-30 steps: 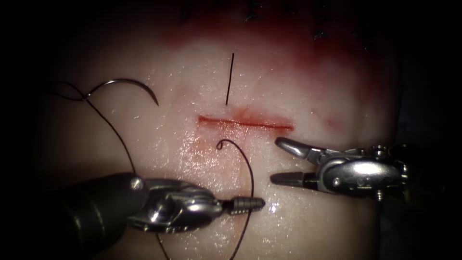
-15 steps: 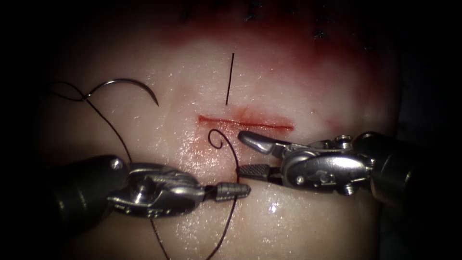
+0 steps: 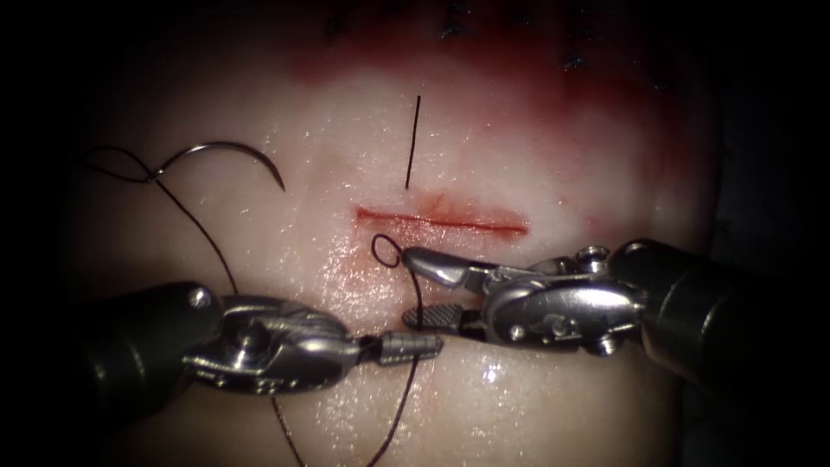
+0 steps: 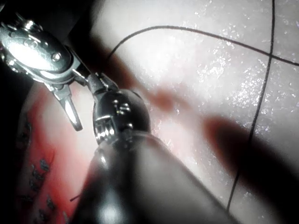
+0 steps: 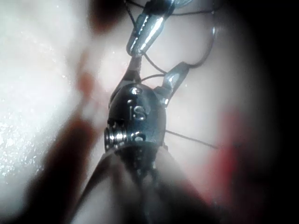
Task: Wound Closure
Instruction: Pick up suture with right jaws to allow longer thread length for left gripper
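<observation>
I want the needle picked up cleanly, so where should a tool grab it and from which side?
Probably the body of the needle, past the middle toward the thread end. It lies free and flat on the tissue, left of the cut, arch upward, point at the right. Come from above, away from the point.

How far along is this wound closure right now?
Done: thread crosses the cut, and the needle lies free on the tissue, left of the cut. In hand: the left claw is shut on the thread; the right claw is open around the strand. Left: no knot visible; the cut gapes.
</observation>
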{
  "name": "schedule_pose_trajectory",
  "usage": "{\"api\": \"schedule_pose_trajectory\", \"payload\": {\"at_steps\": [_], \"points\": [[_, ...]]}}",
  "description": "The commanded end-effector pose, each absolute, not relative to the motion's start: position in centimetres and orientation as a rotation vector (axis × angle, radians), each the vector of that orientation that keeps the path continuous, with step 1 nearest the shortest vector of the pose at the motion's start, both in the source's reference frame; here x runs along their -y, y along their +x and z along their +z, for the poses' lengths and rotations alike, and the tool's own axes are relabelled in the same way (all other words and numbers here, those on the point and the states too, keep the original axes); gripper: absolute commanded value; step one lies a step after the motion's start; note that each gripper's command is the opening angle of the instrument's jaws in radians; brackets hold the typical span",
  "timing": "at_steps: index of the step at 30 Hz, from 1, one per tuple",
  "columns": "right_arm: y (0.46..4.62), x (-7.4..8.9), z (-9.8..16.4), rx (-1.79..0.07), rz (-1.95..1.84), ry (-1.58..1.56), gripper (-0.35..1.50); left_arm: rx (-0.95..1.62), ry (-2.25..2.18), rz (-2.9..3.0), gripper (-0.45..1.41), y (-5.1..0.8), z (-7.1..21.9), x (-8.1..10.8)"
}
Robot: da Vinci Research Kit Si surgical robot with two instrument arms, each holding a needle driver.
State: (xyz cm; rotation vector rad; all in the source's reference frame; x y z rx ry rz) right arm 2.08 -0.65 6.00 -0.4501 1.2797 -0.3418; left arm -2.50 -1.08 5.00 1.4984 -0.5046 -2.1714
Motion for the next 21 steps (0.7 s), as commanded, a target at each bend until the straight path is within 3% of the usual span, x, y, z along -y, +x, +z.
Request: {"api": "schedule_pose_trajectory", "payload": {"at_steps": [1, 2, 3, 4, 5, 11, 12, 14, 17, 21], "points": [[2.17, 0.64, 6.03, -1.277, -0.354, -0.447, 1.01, 0.505, 1.501, -2.172, -0.35, -2.56, 5.04, 1.04], [2.18, 0.65, 6.03, -1.273, -0.366, -0.441, 0.84, 0.505, 1.501, -2.171, -0.35, -2.56, 5.04, 1.04], [2.19, 0.65, 6.03, -1.268, -0.382, -0.430, 0.46, 0.505, 1.501, -2.171, -0.35, -2.56, 5.04, 1.05], [2.18, 0.65, 6.03, -1.259, -0.402, -0.411, -0.05, 0.505, 1.501, -2.171, -0.35, -2.56, 5.04, 1.05], [2.17, 0.64, 6.03, -1.247, -0.433, -0.396, -0.35, 0.505, 1.501, -2.170, -0.35, -2.55, 5.04, 1.05], [2.08, 0.58, 6.09, -1.252, -0.460, -0.436, -0.35, 0.502, 1.499, -2.175, -0.35, -2.52, 5.03, 1.09], [2.07, 0.57, 6.10, -1.254, -0.460, -0.439, -0.35, 0.502, 1.499, -2.175, -0.25, -2.52, 5.03, 1.09], [2.06, 0.57, 6.11, -1.254, -0.461, -0.439, -0.35, 0.502, 1.499, -2.176, 0.23, -2.52, 5.02, 1.09], [2.05, 0.56, 6.13, -1.254, -0.461, -0.440, -0.35, 0.520, 1.517, -2.195, 0.60, -2.54, 5.00, 1.10], [1.99, 0.46, 6.17, -1.248, -0.453, -0.442, -0.35, 0.542, 1.525, -2.199, 0.72, -2.56, 5.01, 1.15]]}}
